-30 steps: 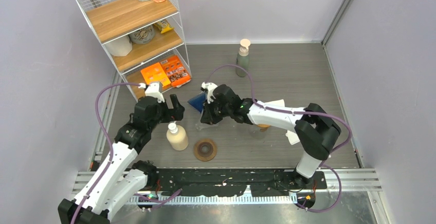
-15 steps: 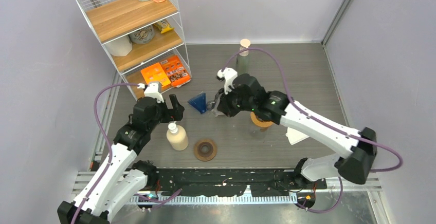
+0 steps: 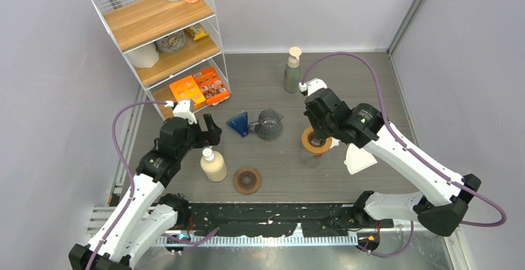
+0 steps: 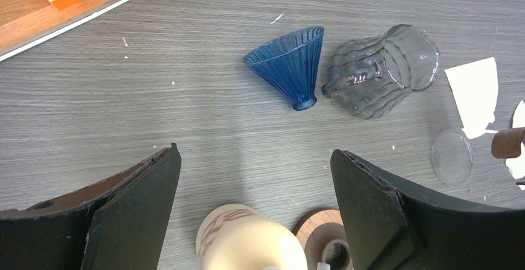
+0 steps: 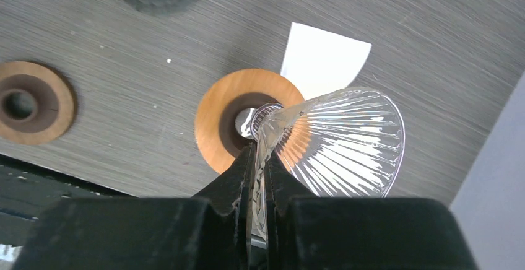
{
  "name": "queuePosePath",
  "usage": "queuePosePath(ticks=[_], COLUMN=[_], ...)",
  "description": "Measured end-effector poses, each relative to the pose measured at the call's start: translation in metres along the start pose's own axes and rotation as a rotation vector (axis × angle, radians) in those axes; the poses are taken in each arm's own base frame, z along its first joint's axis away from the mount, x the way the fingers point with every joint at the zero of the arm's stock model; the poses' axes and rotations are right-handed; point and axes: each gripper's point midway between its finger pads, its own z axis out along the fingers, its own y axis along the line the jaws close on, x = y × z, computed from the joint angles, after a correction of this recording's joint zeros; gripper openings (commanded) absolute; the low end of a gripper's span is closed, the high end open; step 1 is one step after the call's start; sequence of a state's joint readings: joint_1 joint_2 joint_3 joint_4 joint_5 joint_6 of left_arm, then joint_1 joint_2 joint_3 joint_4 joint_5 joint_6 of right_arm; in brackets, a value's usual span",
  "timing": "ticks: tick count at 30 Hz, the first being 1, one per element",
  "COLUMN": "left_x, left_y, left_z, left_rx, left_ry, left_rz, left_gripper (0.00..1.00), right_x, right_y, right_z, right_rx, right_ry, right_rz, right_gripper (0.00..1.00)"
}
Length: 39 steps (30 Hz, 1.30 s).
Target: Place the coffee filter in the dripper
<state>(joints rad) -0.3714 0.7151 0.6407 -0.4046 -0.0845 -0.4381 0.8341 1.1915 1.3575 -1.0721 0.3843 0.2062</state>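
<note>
My right gripper [image 5: 260, 158] is shut on the wall of a clear ribbed dripper [image 5: 347, 146]. The dripper's narrow end sits at an orange-brown wooden ring [image 5: 216, 121]. In the top view this gripper [image 3: 319, 135] hangs over the ring [image 3: 316, 142] right of centre. A white paper coffee filter [image 5: 325, 56] lies flat on the table just beyond the ring. A white filter [image 3: 359, 158] also lies to the ring's right. My left gripper [image 4: 254, 155] is open and holds nothing, well left of the dripper, above a cream bottle [image 4: 247, 245].
A blue cone dripper [image 3: 238, 123] and a smoky grey jug [image 3: 268, 124] lie side by side mid-table. A dark wooden ring [image 3: 247, 180] and the cream pump bottle [image 3: 213, 165] are near the front. A green bottle [image 3: 292, 72] stands at the back. A wire shelf [image 3: 161, 41] fills the back left.
My right arm has swung right, away from the grey jug, and now stands at the clear dripper over the wooden ring. The grey jug has stayed where it was. The left arm has stayed still.
</note>
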Motion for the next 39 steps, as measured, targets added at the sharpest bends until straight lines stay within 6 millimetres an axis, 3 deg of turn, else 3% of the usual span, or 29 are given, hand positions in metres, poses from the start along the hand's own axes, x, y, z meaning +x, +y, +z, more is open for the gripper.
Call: queuePosePath(ticks=[4, 23, 27, 33, 39], left_x=[0.0, 0.002, 0.002, 0.003, 0.002], left_y=[0.0, -0.004, -0.004, -0.005, -0.006], left_z=[0.0, 0.001, 0.0, 0.0, -0.001], left_rx=[0.001, 0.02, 0.024, 0.03, 0.036], left_ry=[0.001, 0.012, 0.013, 0.015, 0.011], left_rz=[0.0, 0.001, 0.001, 0.001, 0.001], left_gripper=[0.99, 0.99, 0.99, 0.99, 0.99], right_x=[0.006, 0.03, 0.031, 0.031, 0.032], right_y=[-0.007, 0.009, 0.011, 0.015, 0.02], right_z=[0.005, 0.031, 0.032, 0.033, 0.035], right_rx=[0.033, -0.005, -0.012, -0.023, -0.045], right_ry=[0.039, 0.145, 0.149, 0.152, 0.159], right_rz=[-0.02, -0.07, -0.072, -0.081, -0.082], right_gripper=[0.05, 0.07, 0.13, 0.34, 0.46])
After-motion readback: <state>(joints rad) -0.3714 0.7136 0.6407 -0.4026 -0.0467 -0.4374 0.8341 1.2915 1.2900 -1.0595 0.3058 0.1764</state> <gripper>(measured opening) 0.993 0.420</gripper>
